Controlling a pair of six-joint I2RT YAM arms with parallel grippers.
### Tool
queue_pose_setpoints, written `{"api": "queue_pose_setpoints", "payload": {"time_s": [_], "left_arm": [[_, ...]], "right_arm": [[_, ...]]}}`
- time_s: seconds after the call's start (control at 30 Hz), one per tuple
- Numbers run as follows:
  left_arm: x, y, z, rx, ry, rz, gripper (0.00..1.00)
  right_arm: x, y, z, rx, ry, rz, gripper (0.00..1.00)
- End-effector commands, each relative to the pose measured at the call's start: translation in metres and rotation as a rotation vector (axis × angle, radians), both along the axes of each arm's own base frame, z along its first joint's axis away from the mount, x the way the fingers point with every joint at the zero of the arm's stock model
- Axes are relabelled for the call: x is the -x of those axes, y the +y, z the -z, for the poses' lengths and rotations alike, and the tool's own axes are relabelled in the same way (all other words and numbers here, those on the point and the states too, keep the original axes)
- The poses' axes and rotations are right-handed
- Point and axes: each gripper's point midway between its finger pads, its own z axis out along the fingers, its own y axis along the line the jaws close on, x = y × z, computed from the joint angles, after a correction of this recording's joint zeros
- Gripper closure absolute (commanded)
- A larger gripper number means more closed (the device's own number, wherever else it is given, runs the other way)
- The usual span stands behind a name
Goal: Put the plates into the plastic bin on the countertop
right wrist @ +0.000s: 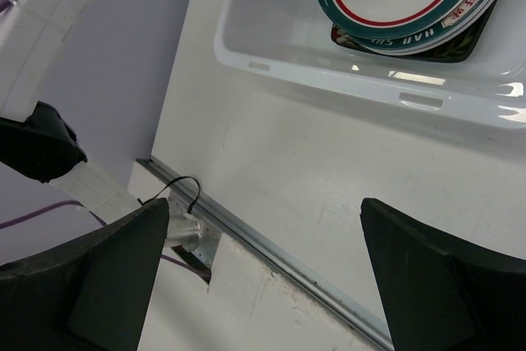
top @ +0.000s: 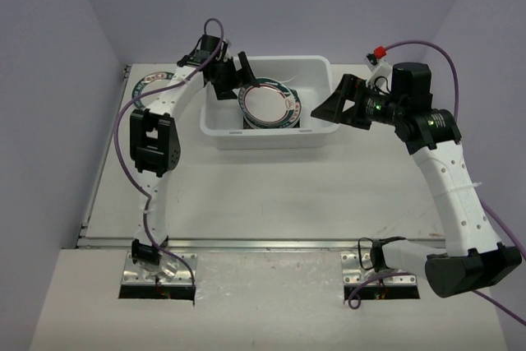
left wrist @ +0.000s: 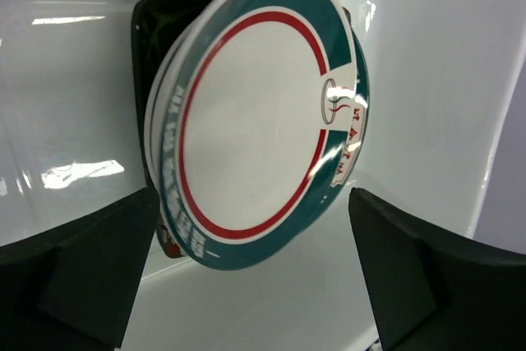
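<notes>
plastic bin [top: 263, 139] w/ stacked plates [top: 267, 104]

Plates [left wrist: 255, 121] stacked in bin [left wrist: 427, 63], jaws apart

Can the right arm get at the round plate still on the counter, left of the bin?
Probably not. That plate lies far left, partly under the left arm, with the bin between it and the right arm. The left arm looks better placed.
</notes>
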Motion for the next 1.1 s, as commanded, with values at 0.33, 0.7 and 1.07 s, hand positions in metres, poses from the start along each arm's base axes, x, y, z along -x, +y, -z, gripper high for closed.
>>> {"api": "queue_pose_setpoints", "payload": {"time_s": [0.33,0.7,1.07], "left_arm": [[0.008,0.011,-0.097,-0.120,-0.192,-0.023,0.00],[0.110,0.286,-0.170,-0.050,-0.424,-0.993,0.00],[0.097,0.343,-0.001,0.098,-0.109,-1.087,0.00]], "right_arm": [[-0.001,0.002,-0.008,-0.025,-0.041,-0.008,0.01],[-0.003,-0.012,-0.011,-0.007,-0.064,0.104,0.01],[0.015,-0.016,-0.012,-0.048,-0.169,0.108,0.01]]}}
